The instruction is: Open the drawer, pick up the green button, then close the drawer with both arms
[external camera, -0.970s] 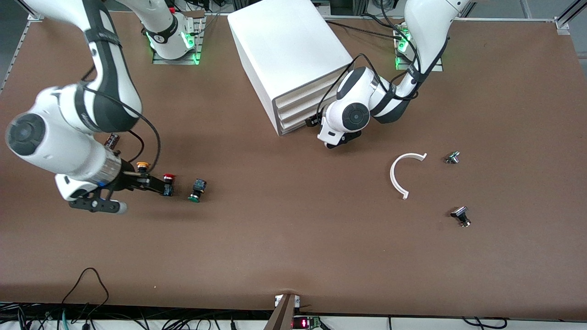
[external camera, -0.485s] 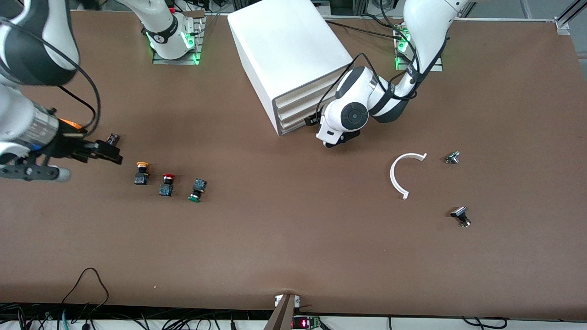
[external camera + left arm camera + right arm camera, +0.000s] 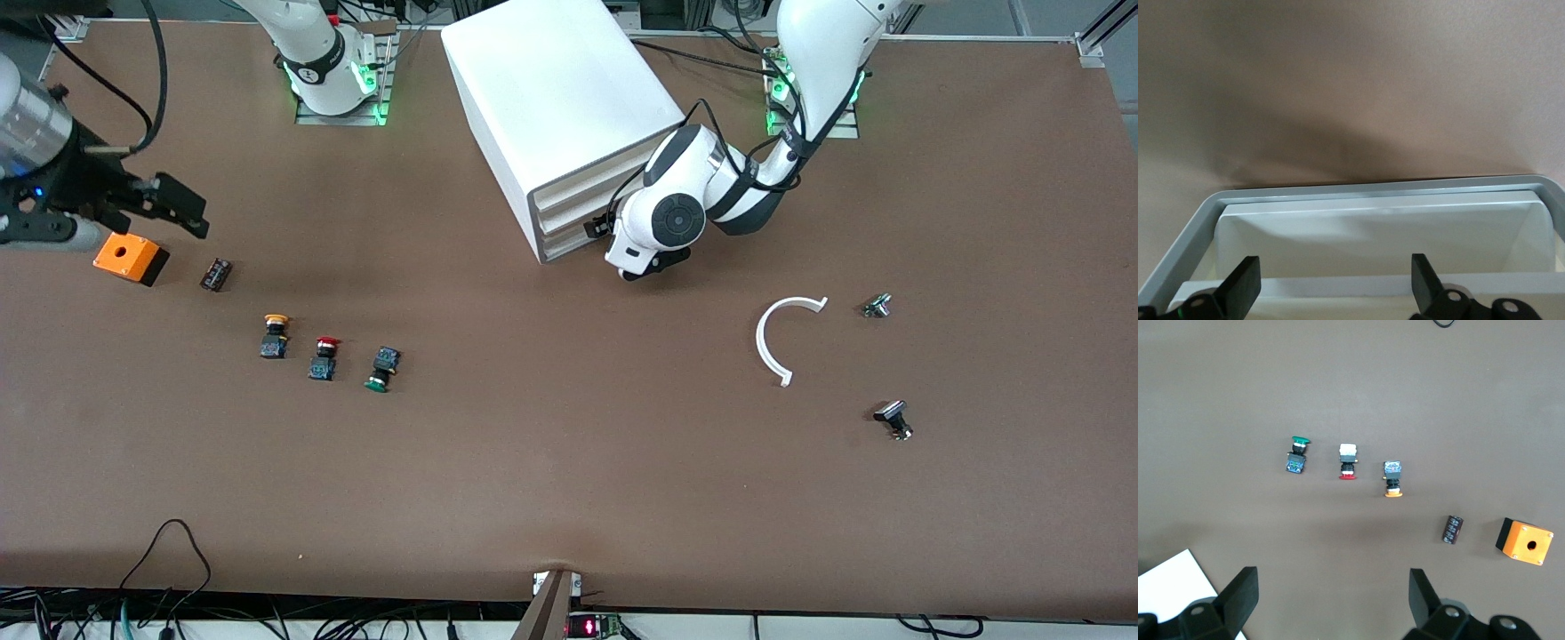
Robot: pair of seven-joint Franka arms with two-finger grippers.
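Observation:
The white cabinet (image 3: 560, 107) stands at the back of the table with all three drawers pushed in. My left gripper (image 3: 1335, 287) is open right in front of the lowest drawer (image 3: 1378, 233), level with its recessed front inside the grey frame (image 3: 1191, 233). In the front view the left wrist (image 3: 662, 222) hides that hand. The green-capped button (image 3: 380, 370) (image 3: 1297, 453) lies on its side on the table, nearer the front camera than the cabinet. My right gripper (image 3: 182, 209) (image 3: 1335, 600) hangs open and empty, high over the right arm's end of the table.
A red-capped button (image 3: 324, 357) and a yellow-capped button (image 3: 274, 335) lie beside the green one. An orange box (image 3: 131, 258) and a small black cylinder (image 3: 215, 274) sit under the right hand. Toward the left arm's end lie a white curved piece (image 3: 782, 338) and two small metal parts (image 3: 877, 306) (image 3: 893, 420).
My right gripper has lifted away from the row of buttons toward the right arm's end, uncovering the orange box. My left gripper has edged closer to the cabinet front.

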